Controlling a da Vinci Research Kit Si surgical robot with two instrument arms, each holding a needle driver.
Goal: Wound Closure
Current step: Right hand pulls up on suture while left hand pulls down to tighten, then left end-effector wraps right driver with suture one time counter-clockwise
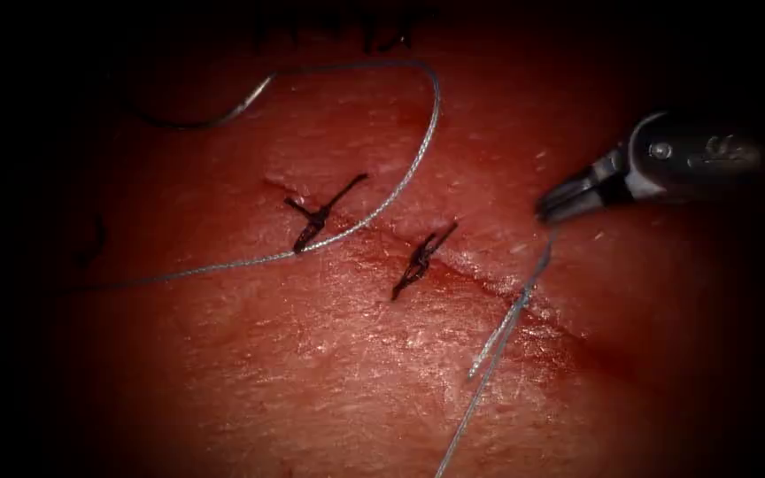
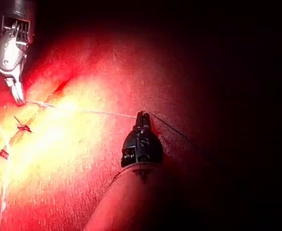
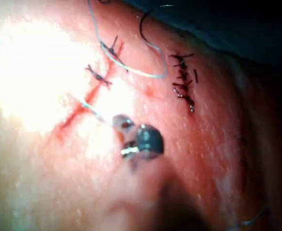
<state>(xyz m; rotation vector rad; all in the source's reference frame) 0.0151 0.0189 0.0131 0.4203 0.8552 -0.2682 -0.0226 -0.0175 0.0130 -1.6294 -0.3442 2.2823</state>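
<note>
Jaws of the right tool [image 1: 552, 209] are closed on the thread [image 1: 508, 320] just right of the cut [image 1: 489, 274]; jaws of the left tool [image 2: 141, 115] are likewise closed on the same strand, seen in the left wrist view, so the thread runs taut between the two tips — my reading is that both grips keep the strand off the tissue and under tension.

Needle [image 1: 210, 113] lies free on the tissue [image 1: 312, 381], upper left of the cut, held by neither tool and not in the tissue. From its swaged end the thread arcs right, then sweeps down past the first knot [image 1: 316, 217] and off to the left. A second knot [image 1: 420, 259] sits further along the cut; both have short dark tails.

Past the second knot a third stitch is being tied across the cut, with red fluid [image 1: 524, 310] along its edges. Surface is moist, glistening. An older row of dark stitches [image 3: 183, 79] shows in the right wrist view, well apart from the cut — surroundings are dark.
</note>
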